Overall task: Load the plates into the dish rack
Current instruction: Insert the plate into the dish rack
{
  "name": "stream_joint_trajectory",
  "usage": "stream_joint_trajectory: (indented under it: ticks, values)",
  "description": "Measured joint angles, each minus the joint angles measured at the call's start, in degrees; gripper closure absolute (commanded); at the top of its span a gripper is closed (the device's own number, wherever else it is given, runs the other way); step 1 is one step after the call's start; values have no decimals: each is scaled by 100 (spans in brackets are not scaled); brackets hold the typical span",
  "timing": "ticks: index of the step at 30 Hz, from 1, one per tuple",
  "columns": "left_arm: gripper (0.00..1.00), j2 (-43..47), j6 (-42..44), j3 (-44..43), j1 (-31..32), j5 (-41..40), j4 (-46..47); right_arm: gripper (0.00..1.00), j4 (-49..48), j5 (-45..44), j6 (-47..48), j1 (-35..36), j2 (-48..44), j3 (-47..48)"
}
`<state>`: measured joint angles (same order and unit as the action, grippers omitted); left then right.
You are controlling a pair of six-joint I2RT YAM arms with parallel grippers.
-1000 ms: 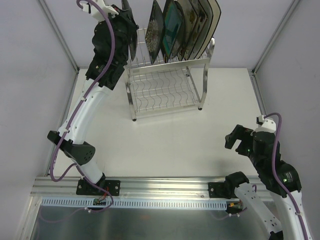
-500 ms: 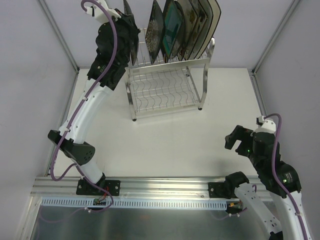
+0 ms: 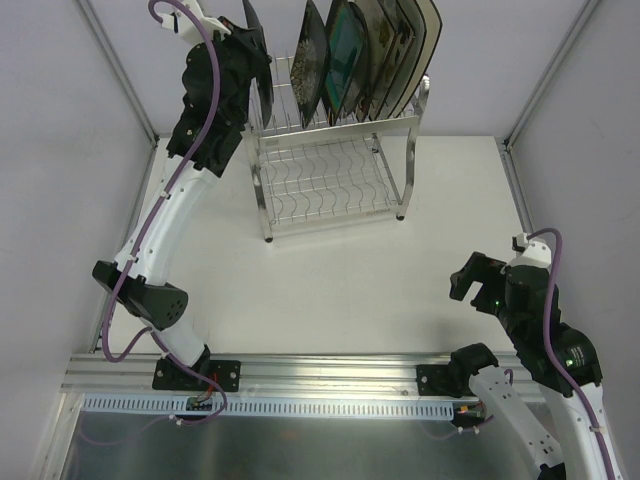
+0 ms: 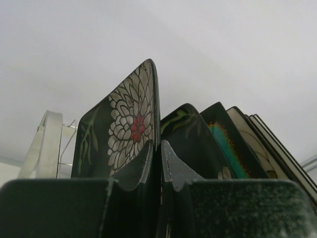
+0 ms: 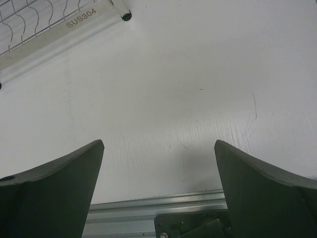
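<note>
The left tool [image 4: 158,148], pinching the dark white-flowered plate [image 4: 130,124], has edged slightly down at the top-tier left end of the dish rack [image 3: 330,175]. It is likely seating the plate, with release pending. The right tool [image 5: 158,163] hangs spread, near right.

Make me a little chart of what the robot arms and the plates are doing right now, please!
Left end effector: shut on the dark square plate with a white and red flower
Held plate: upright, at the left end of the top shelf of the two-tier shiny chrome wire dish rack; whether it sits in a slot is hidden
Other plates: standing in a row on the top shelf
Right end effector: open, holding nothing, above the white table
</note>
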<state>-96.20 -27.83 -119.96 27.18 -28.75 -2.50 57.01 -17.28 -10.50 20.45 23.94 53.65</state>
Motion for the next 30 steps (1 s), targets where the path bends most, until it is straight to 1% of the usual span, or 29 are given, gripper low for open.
stream_joint_trajectory:
  ticks: [8, 20, 30]
  values:
    - [100, -13, -170, 260, -216, 352, -4, 0, 24, 0, 2, 0, 0, -11]
    - [100, -31, -267, 273, -382, 743, -96, 0, 26, -2, 4, 0, 7, -11]
    - [100, -153, -271, 254, -479, 861, -138, 0, 26, -4, 2, 0, 7, -11]
